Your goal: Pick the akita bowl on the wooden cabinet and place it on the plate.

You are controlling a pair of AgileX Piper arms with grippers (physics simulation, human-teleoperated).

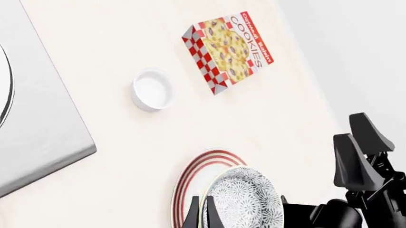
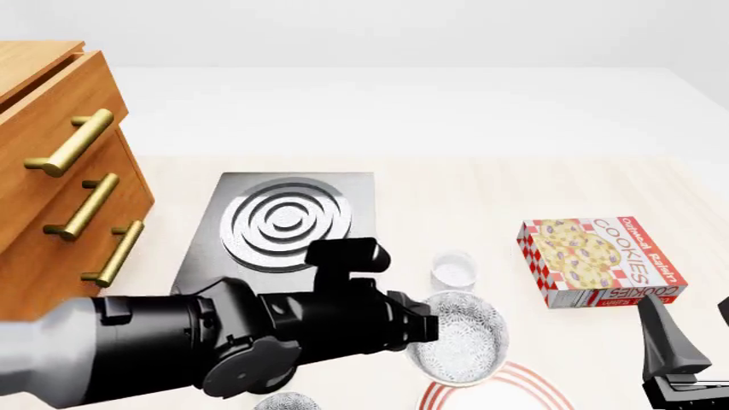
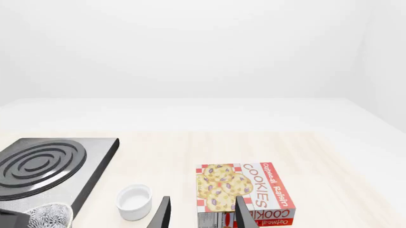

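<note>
The akita bowl point(image 1: 247, 199), grey-white and speckled, hangs tilted in my left gripper point(image 1: 201, 216), whose fingers are shut on its rim. In the front view the bowl point(image 2: 462, 335) is over the left part of the plate point(image 2: 518, 386), a white disc with red rings. The left wrist view shows the plate point(image 1: 193, 176) just beyond the bowl. I cannot tell whether the two touch. The wooden cabinet point(image 2: 57, 171) stands at the far left, its top bare where visible. My right gripper point(image 3: 201, 214) is open near the table's right front, apart from the bowl point(image 3: 47, 216).
A small white cup point(image 2: 453, 272) sits just behind the bowl. A cookie box point(image 2: 598, 260) lies to the right. The grey slab with silver rings point(image 2: 285, 220) lies between the cabinet and the cup. The right arm point(image 2: 672, 354) shows at the front right.
</note>
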